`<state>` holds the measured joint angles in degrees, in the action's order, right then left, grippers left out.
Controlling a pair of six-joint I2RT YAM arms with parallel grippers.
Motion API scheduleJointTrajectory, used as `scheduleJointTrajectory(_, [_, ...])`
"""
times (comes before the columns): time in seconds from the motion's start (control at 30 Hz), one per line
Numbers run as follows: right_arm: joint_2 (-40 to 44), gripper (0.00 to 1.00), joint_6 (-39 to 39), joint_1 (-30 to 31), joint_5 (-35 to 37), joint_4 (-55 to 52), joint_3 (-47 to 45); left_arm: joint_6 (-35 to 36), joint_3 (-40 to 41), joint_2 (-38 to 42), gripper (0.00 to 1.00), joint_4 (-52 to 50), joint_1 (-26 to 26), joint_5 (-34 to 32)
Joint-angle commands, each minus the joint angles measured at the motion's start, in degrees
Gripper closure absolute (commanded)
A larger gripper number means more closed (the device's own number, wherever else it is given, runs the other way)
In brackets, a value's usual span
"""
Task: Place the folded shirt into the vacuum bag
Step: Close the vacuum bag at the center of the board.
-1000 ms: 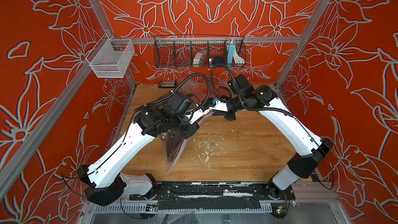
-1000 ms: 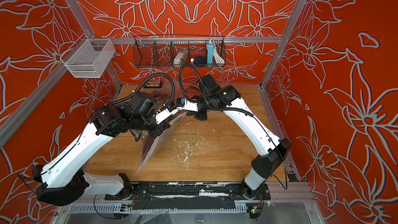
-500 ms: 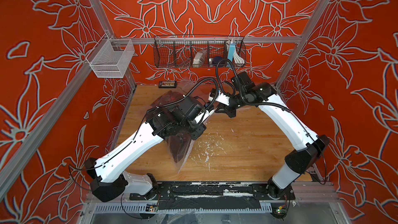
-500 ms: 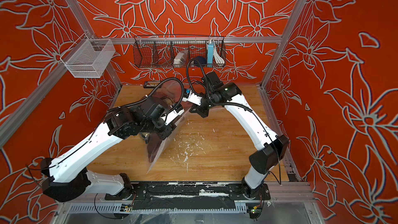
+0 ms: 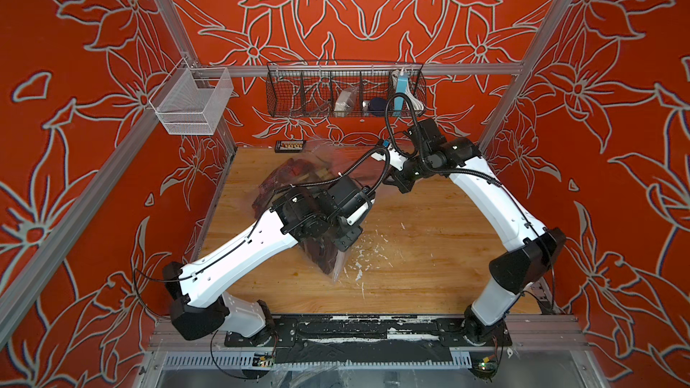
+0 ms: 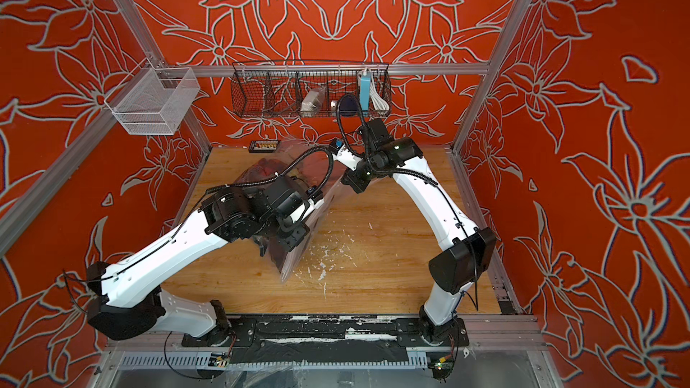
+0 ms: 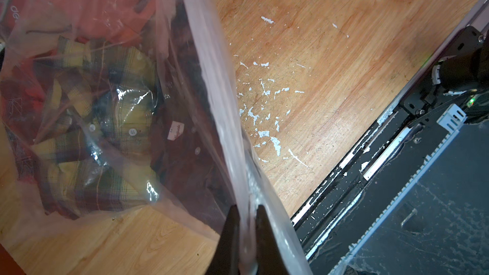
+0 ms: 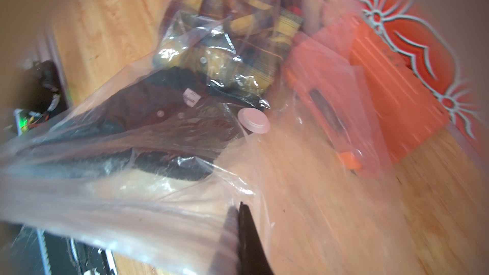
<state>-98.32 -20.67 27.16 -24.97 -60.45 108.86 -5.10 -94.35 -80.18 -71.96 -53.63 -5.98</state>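
— How is the vacuum bag [image 7: 211, 88] held?
— Its rim is pinched in the closed left gripper [image 7: 246, 223] and, further along, in the closed right gripper [image 8: 238, 223].
— And the folded shirt [image 7: 124, 117]?
— It is seen inside the bag, below the rim and nearer the left gripper.

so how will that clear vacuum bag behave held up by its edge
Probably floppy: the vacuum bag sags and creases between the left gripper and right gripper. Likely lopsided, since the shirts bunch at one end. Its glossy film may slip.
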Motion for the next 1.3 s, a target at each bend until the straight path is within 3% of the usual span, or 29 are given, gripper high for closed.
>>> scheduleJointTrajectory(0.0, [-0.6,1.0,6.9,-5.6,13.8,9.3,3.1,-3.4,2.1,1.2,0.97,-16.3,-1.3,5.7])
scheduleJointTrajectory(0.33, [-2.2,1.0,11.0,-7.9,15.9,12.2,2.7,-6.6,4.6,3.4,0.99,-14.3,-1.4,12.2])
scheduleJointTrajectory(0.67, [-3.0,1.0,11.4,-8.6,17.4,12.6,2.4,-8.9,7.8,5.0,1.0,-11.5,-2.0,14.6])
scheduleJointTrajectory(0.77, [-2.5,1.0,11.8,-8.4,11.7,12.4,2.1,-7.9,8.9,5.2,1.0,-9.5,-2.0,14.0])
scheduleJointTrajectory(0.8, [-2.1,0.97,12.0,-8.4,9.2,12.1,1.7,-7.4,9.3,5.0,1.0,-8.1,-2.0,14.1])
scheduleJointTrajectory(0.87, [0.2,0.81,12.5,-8.3,4.5,12.1,-1.2,-6.9,9.6,3.9,1.0,-4.8,-1.9,15.2])
scheduleJointTrajectory(1.0, [8.7,0.57,13.4,-8.9,0.9,14.5,-10.3,-7.6,10.6,2.3,1.0,3.1,-1.9,19.9])
scheduleJointTrajectory(1.1, [13.9,0.51,15.4,-10.8,-4.7,12.8,-11.8,-8.9,12.4,1.5,1.0,10.2,-1.9,22.1])
scheduleJointTrajectory(1.27, [18.2,0.48,23.3,-11.6,-5.1,10.8,-10.2,-11.2,12.5,-2.5,0.98,21.5,-2.8,26.4])
